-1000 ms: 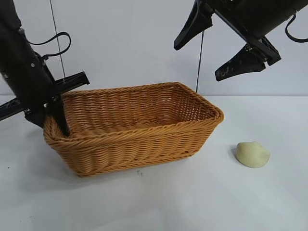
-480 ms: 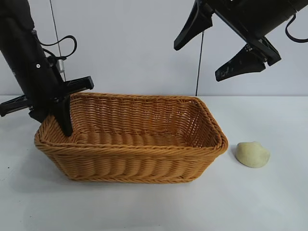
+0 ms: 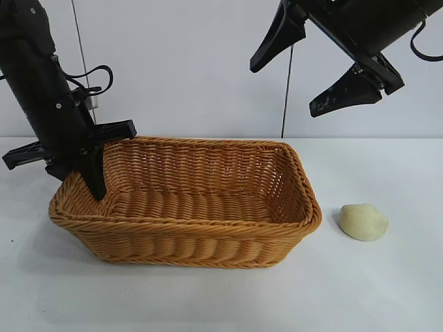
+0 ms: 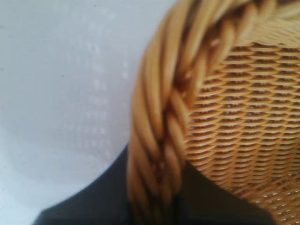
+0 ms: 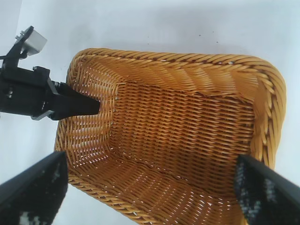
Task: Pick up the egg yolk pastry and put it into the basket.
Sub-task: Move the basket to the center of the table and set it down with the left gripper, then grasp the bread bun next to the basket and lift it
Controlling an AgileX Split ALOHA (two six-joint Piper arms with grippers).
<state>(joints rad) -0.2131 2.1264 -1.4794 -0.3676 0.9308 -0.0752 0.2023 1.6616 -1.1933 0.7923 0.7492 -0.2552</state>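
Now, exterior view: the basket [image 3: 187,207] has swung from skewed to square-on, dragged by the left gripper [image 3: 86,181], its jaws straddling the rim at frame left. The egg yolk pastry [image 3: 363,222] sits untouched on the bench [image 3: 387,283], lower right. The right gripper [image 3: 315,66] hangs upper right, jaws spread, empty. Left wrist view: braided rim between dark jaws, clamped or loosening, cannot tell. Right wrist view: basket interior empty. Pickup not begun. No writing legible.

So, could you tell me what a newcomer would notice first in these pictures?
The big wicker basket in the middle of the table, with the left gripper straddling the rim at its left end. Then the egg yolk pastry lying alone to its right, under the raised, open right gripper.
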